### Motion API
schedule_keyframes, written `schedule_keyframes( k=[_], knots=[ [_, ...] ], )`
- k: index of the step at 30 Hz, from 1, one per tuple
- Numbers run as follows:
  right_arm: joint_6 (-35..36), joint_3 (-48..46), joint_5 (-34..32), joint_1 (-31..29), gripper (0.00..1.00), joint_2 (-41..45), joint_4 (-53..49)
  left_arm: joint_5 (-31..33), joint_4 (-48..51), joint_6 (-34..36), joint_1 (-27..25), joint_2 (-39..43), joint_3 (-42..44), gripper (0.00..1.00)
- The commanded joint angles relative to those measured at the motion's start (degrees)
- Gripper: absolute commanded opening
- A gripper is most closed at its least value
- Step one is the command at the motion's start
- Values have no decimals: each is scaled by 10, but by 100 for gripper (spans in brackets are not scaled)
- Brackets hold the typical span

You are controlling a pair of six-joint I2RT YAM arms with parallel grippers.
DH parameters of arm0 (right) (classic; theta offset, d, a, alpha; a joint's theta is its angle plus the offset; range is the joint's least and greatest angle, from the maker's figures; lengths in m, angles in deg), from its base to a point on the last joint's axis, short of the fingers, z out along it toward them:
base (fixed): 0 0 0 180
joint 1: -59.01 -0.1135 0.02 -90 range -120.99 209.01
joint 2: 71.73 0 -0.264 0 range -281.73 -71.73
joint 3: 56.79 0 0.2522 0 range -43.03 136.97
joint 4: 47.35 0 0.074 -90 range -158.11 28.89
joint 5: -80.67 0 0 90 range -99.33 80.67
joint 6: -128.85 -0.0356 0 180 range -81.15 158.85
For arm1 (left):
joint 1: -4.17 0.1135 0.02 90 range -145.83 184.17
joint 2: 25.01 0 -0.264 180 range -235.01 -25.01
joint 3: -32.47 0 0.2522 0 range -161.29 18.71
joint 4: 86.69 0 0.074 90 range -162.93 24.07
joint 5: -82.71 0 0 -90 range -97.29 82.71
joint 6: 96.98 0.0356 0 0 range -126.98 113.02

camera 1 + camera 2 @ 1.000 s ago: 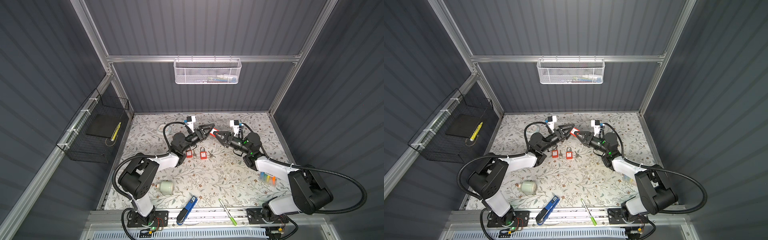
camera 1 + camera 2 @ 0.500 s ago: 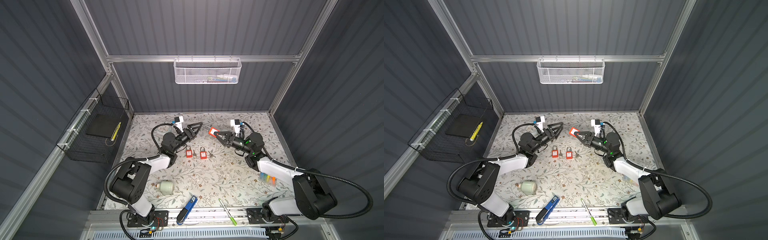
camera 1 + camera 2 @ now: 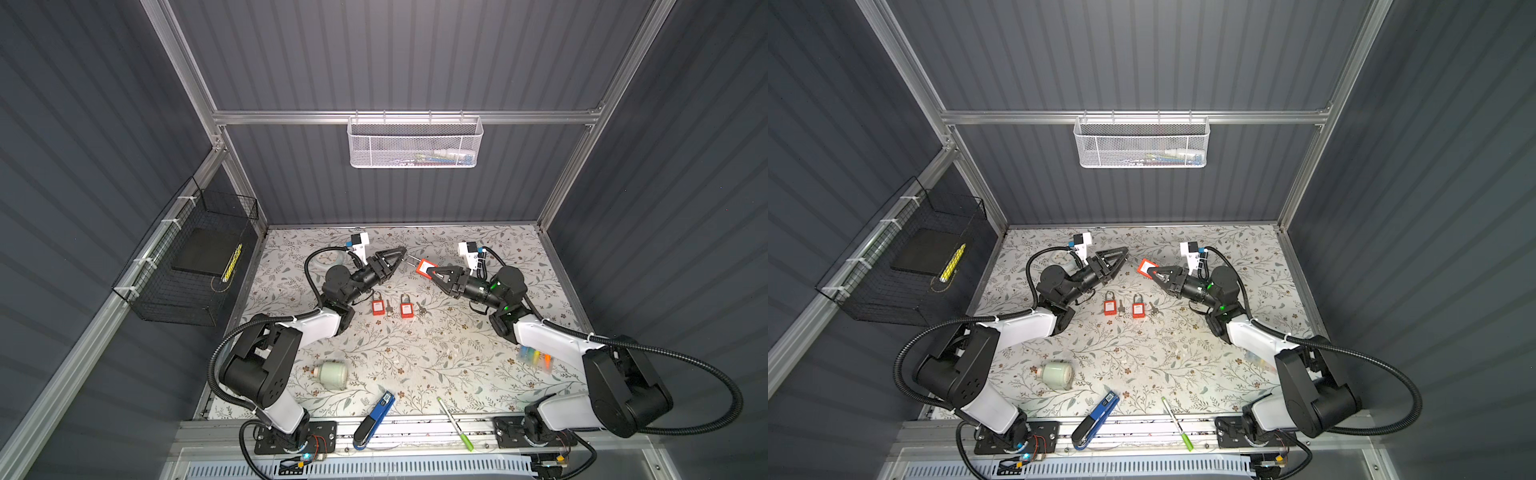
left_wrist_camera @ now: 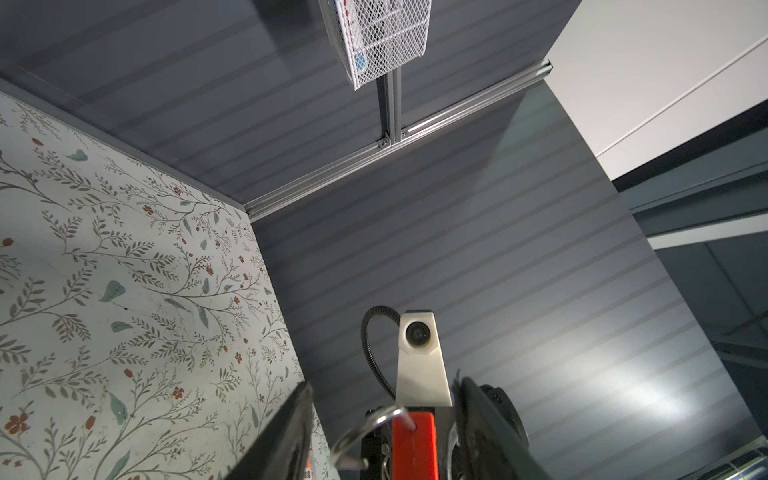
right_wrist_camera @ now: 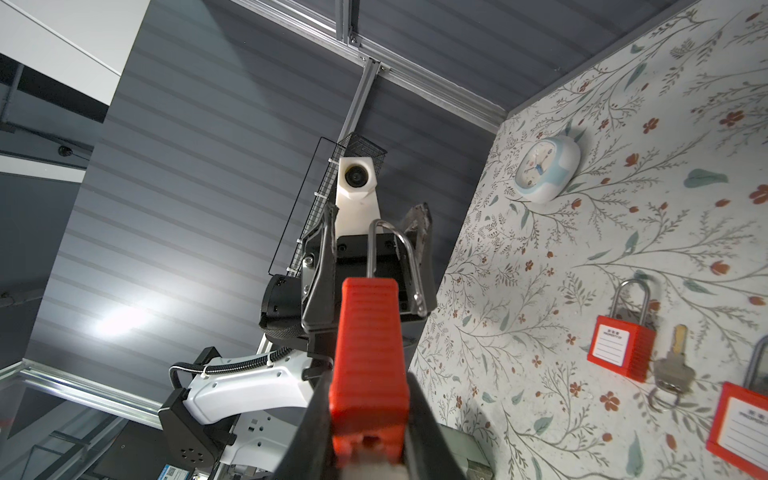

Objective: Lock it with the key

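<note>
Left pincer [image 3: 402,253] narrowed, right pincer [image 3: 432,272] — clamping padlock [image 3: 423,266]

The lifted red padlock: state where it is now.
In both top views the lifted red padlock sits in the right gripper above the table, far middle, shackle towards the left gripper.

Red padlock [image 3: 424,267] aloft, shackle [image 5: 371,249] open

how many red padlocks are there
3. The held padlock sits in the right gripper, above the mat. The left padlock and right padlock lie side by side mid-mat. More may hide under the arms.
</note>
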Motion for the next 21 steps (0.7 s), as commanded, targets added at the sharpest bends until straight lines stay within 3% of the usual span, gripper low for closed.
schedule_keyframes(
  k=[1,6,11,21],
  knots=[
    [9,1,9,0,6,-3,22,-9,-22,2,1,7,-7,42],
    [16,5,8,1,6,0,12,-8,-25,1,0,8,-1,22],
    [13,8,16,2,6,-3,15,-9,-31,-1,0,5,-1,10],
    [-7,19,30,0,5,-21,38,-17,-33,-3,0,-1,-3,0]
  ],
)
